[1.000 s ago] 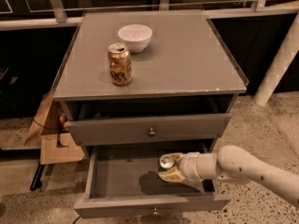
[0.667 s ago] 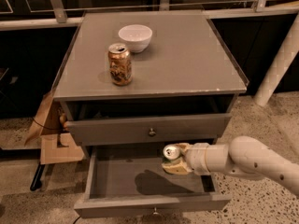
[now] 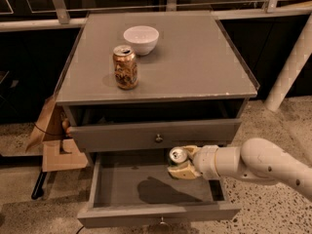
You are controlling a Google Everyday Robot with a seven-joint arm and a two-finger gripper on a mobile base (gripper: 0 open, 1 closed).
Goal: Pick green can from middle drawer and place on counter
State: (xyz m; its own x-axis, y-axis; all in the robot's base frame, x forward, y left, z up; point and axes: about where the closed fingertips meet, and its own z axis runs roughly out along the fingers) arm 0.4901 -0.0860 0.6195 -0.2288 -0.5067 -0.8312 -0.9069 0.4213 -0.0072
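Green can (image 3: 177,156) is between my fingers (image 3: 182,173), and they are closed on its sides. The can is tilted, so its silver top with the pull tab looks up and toward the near side. Its dark body is mostly hidden behind the beige fingers. My gripper (image 3: 178,165) is over the right part of the middle drawer (image 3: 92,185), which is pulled out. It sits just below the closed drawer front (image 3: 122,136) that is above this one. My white arm (image 3: 258,165) comes in from the right.

The can does not seem to touch the drawer floor. A dark shadow (image 3: 157,191) lies on that grey floor, to the left of the gripper and nearer than it. On the near wall of the middle drawer a small knob (image 3: 161,222) is partly visible at the bottom edge. The upper drawer front has a similar round brass knob (image 3: 158,138).

On the grey bench (image 3: 200,62) above the drawers stands a gold-brown patterned can (image 3: 125,67), upright, on the left half. A white bowl (image 3: 141,38) stands behind it, a little to the right, near the can but apart from it. The right half of the bench has a slight gloss, with small chips on its near edge.

At the left of the cabinet a brown cardboard box (image 3: 52,145) is on the speckled floor (image 3: 273,126). At the far right a white post (image 3: 292,65) leans.
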